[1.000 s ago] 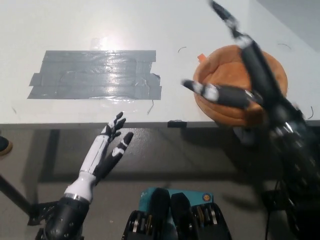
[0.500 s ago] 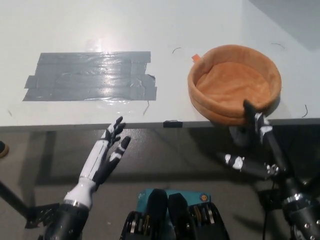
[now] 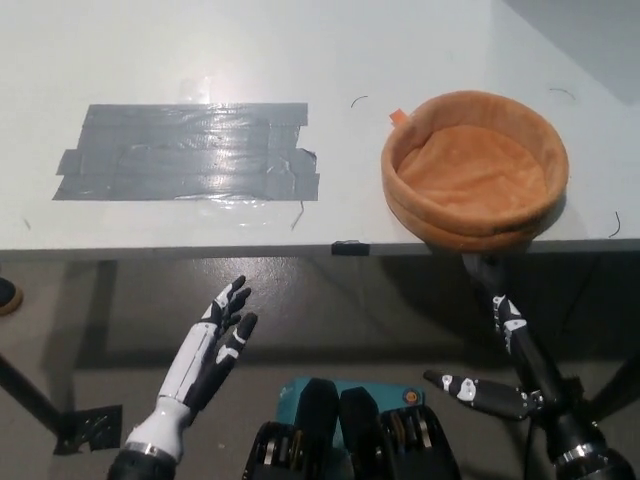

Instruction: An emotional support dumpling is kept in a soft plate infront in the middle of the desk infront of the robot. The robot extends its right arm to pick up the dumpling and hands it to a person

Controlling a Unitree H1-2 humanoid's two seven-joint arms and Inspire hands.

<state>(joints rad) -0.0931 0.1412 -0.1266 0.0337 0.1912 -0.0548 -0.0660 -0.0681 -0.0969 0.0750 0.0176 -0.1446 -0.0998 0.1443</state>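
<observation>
The soft orange plate (image 3: pixel 476 168) sits near the desk's front edge at the right, and I see no dumpling inside it. My black right hand (image 3: pixel 505 375) hangs low at the bottom right, below the desk edge, open with its fingers spread and nothing in it. My white left hand (image 3: pixel 208 352) rests at the lower left, below the desk, open and holding nothing.
A patch of grey tape strips (image 3: pixel 190 151) is stuck on the white desk (image 3: pixel 330 60) at the left. A small orange tag (image 3: pixel 399 117) pokes out by the plate's far rim. The floor lies below the desk's front edge.
My right hand has dropped from over the plate to below the desk edge, still open and holding nothing. The left hand sits slightly lower in the picture.
</observation>
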